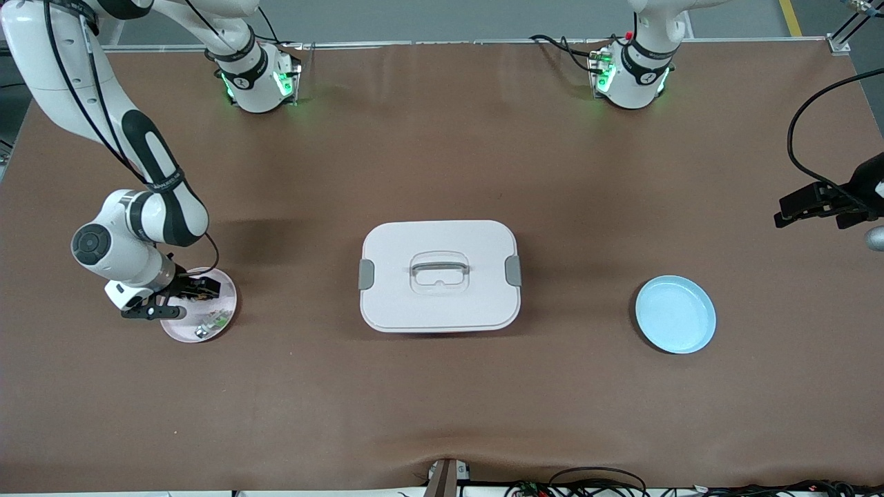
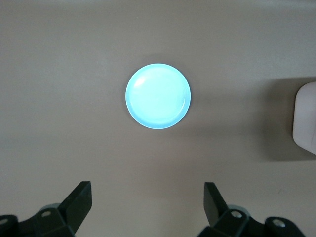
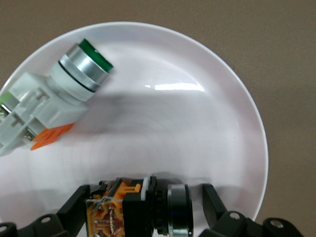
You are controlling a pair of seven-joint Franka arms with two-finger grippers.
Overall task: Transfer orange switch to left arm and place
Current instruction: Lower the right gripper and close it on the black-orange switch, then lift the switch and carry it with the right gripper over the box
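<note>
The orange switch [image 3: 143, 210], black with an orange end and a silver ring, lies on its side on the pink plate [image 3: 197, 123] at the right arm's end of the table. My right gripper [image 3: 145, 192] is down on the plate with its jaws open around the switch; one finger is against the orange end and a small gap shows at the silver end. In the front view the gripper [image 1: 197, 290] covers most of the switch. The white box [image 1: 439, 276] stands mid-table. My left gripper [image 2: 147, 192] is open and empty, waiting high at the left arm's end [image 1: 784, 210].
A green-white-silver switch [image 3: 59, 103] lies on the same pink plate [image 1: 224, 307], nearer the front camera [image 1: 210, 323]. An empty light blue plate [image 1: 675, 314] sits between the box and the left arm's end; it also shows in the left wrist view [image 2: 158, 96], with the box's corner [image 2: 306, 118].
</note>
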